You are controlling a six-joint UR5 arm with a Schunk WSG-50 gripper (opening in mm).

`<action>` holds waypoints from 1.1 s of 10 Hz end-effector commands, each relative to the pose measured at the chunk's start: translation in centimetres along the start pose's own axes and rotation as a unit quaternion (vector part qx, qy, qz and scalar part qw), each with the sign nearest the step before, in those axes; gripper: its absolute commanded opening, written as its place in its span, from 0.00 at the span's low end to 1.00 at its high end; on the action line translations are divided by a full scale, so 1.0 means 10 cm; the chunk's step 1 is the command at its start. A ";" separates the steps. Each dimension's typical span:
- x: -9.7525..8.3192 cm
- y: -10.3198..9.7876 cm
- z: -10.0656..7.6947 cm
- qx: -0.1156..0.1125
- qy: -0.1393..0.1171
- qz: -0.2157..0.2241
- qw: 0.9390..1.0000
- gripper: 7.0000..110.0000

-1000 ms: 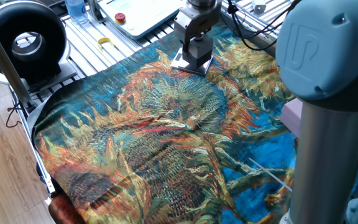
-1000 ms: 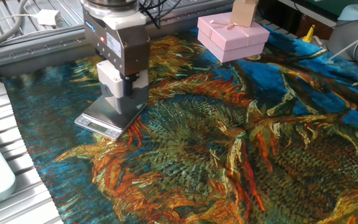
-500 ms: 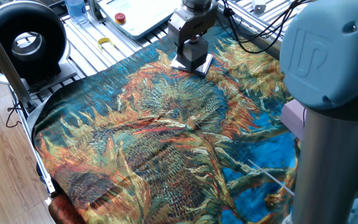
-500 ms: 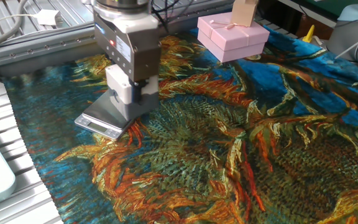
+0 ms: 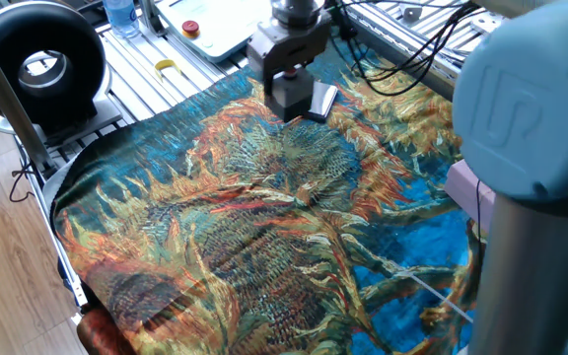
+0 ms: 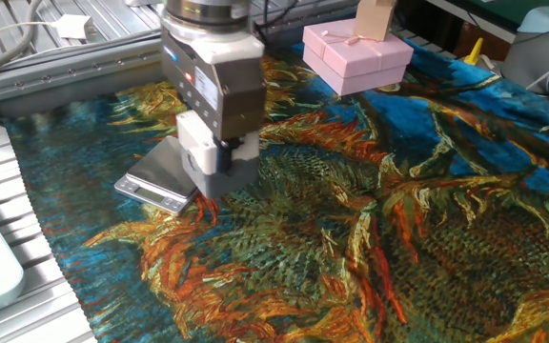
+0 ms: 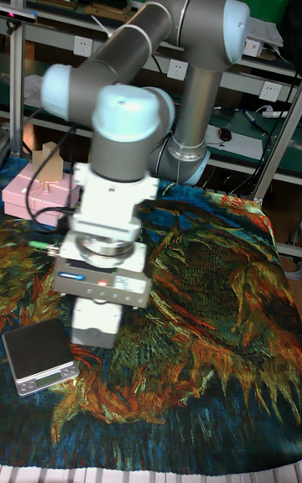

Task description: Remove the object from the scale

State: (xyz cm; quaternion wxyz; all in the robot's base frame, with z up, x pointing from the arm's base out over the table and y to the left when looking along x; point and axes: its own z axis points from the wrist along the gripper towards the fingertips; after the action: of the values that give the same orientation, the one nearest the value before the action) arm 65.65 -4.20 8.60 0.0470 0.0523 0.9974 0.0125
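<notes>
The scale (image 7: 39,355) is taken as landmark, seen nearest the camera in the tall fixed view, lying flat on the sunflower-print cloth (image 6: 370,219) with its top bare. Just beside the scale, off its plate, the grey box (image 6: 222,171) is seen clamped between the fingers of the gripper (image 6: 219,157); the fingers are closed against the box sides. Whether the box is touching the cloth or held just above it cannot be told. The red button on the box shows just under the gripper body. Farther back from the scale, a pale pink gift box (image 6: 356,55) is seen on the cloth, well apart. Beyond the scale in one fixed view, a white panel (image 5: 215,22) is seen off the cloth.
</notes>
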 end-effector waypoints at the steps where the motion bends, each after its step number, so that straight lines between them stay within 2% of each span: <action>1: 0.09 0.42 -0.07 -0.016 -0.003 0.027 0.999 0.00; 4: 0.18 0.73 -0.13 -0.017 -0.004 0.045 0.999 0.00; 6: 0.20 0.85 -0.07 -0.015 -0.009 0.049 0.999 0.00; 8: 0.20 0.91 0.04 -0.010 -0.011 0.050 0.999 0.00; 11: 0.18 0.88 0.14 -0.005 -0.010 0.041 0.999 0.00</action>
State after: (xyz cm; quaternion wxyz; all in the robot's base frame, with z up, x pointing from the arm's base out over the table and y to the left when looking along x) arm 64.72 4.24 8.08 0.0562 0.0927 0.9940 0.0174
